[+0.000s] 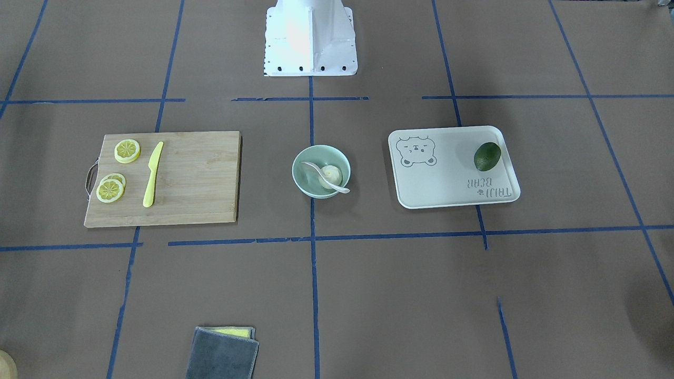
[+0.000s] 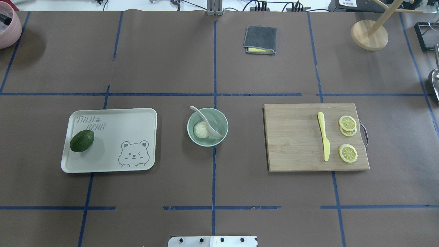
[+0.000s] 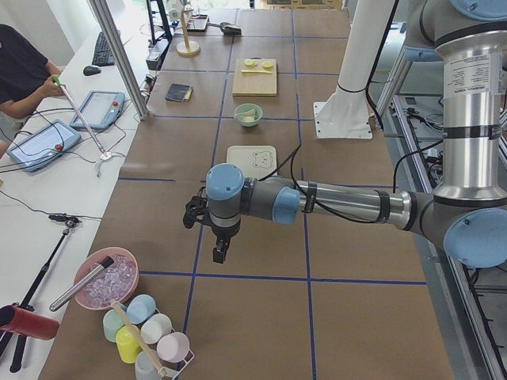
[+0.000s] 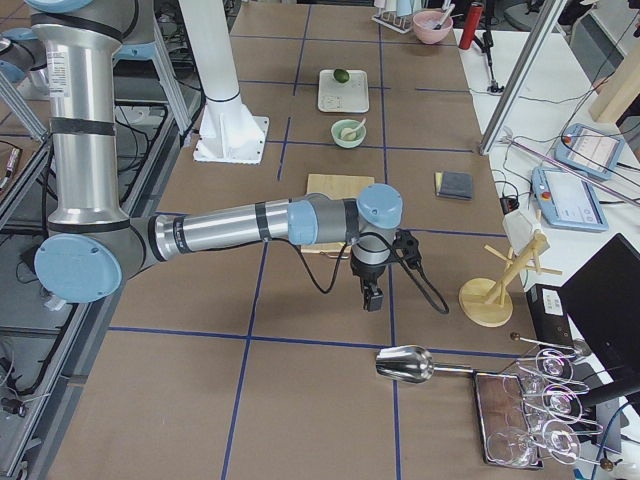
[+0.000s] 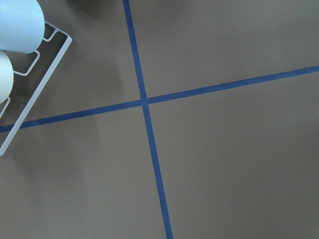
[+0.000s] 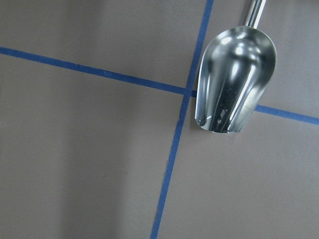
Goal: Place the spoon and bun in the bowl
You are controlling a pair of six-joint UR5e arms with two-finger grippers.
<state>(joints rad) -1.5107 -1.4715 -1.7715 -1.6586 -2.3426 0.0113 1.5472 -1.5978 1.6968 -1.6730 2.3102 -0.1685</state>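
Inside the bowl (image 2: 220, 120), bun (image 2: 201, 130) and spoon (image 2: 205, 121).

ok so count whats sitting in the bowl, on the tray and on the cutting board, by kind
lemon slices: 3
yellow knife: 1
avocado: 1
bun: 1
spoon: 1
total: 7

Avocado (image 2: 82, 141) on bear tray (image 2: 113, 135) — knife (image 2: 323, 137), lemon slices (image 2: 348, 153) on board (image 2: 295, 137).
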